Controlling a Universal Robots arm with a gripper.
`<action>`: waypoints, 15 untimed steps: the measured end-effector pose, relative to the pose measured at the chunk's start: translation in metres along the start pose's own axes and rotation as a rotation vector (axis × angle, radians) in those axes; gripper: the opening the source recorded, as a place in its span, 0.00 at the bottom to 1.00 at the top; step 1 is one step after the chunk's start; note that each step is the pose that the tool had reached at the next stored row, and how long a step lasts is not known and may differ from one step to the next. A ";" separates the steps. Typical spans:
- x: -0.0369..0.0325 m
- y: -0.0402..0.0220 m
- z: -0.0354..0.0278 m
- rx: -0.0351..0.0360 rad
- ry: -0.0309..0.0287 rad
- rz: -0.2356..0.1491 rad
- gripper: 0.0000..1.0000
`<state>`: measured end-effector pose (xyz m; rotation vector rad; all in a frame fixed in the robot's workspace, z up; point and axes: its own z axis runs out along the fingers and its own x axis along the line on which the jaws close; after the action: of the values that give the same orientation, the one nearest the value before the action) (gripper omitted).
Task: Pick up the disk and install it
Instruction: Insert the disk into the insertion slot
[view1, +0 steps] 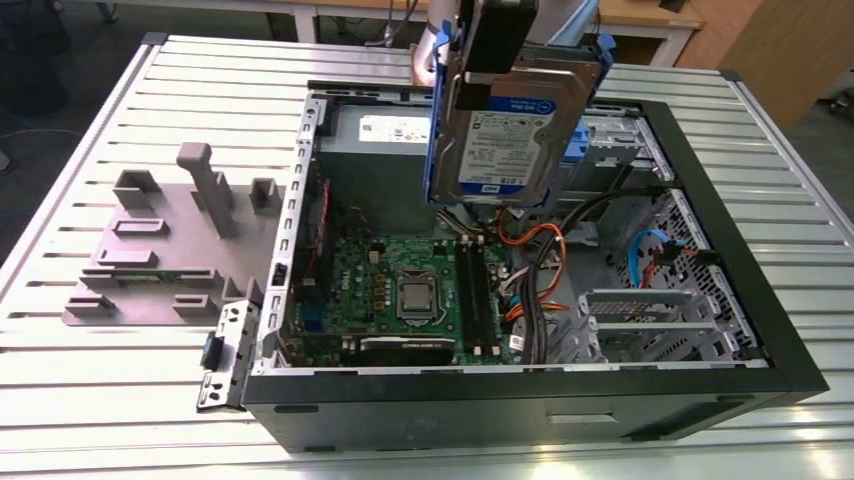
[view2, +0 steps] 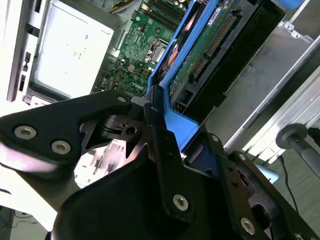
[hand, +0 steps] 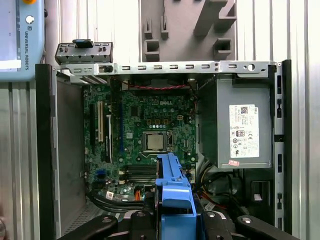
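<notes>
Exterior view: the gripper (view1: 478, 88) was clamped on the upper edge of the disk (view1: 514, 135), which hung upright above the open computer case (view1: 787, 350) — pick-up done, I judged, installation not: the disk sat in no bay.

Concealed and cropped items: disk (view1: 514, 130) above open computer case (view1: 534, 400).
Exterior view: the gripper (view1: 478, 88) is cut off by the upper edge, the disk's top is covered by it, the power supply (view1: 380, 140) is partly hidden behind the disk, and the tabletop (view1: 80, 400) is cropped at the lower edge. First wrist view: the disk is seen edge-on, its label turned out of sight.
</notes>
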<state>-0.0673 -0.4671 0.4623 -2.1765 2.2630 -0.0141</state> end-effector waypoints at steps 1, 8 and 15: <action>0.0015 0.0000 0.0000 0.0000 0.0003 0.000 0.36; 0.0124 -0.0007 0.0003 0.0002 0.0041 0.000 0.36; 0.0184 -0.0076 0.0006 -0.0019 0.0067 0.000 0.36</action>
<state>-0.0604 -0.4858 0.4618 -2.1807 2.2675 -0.0193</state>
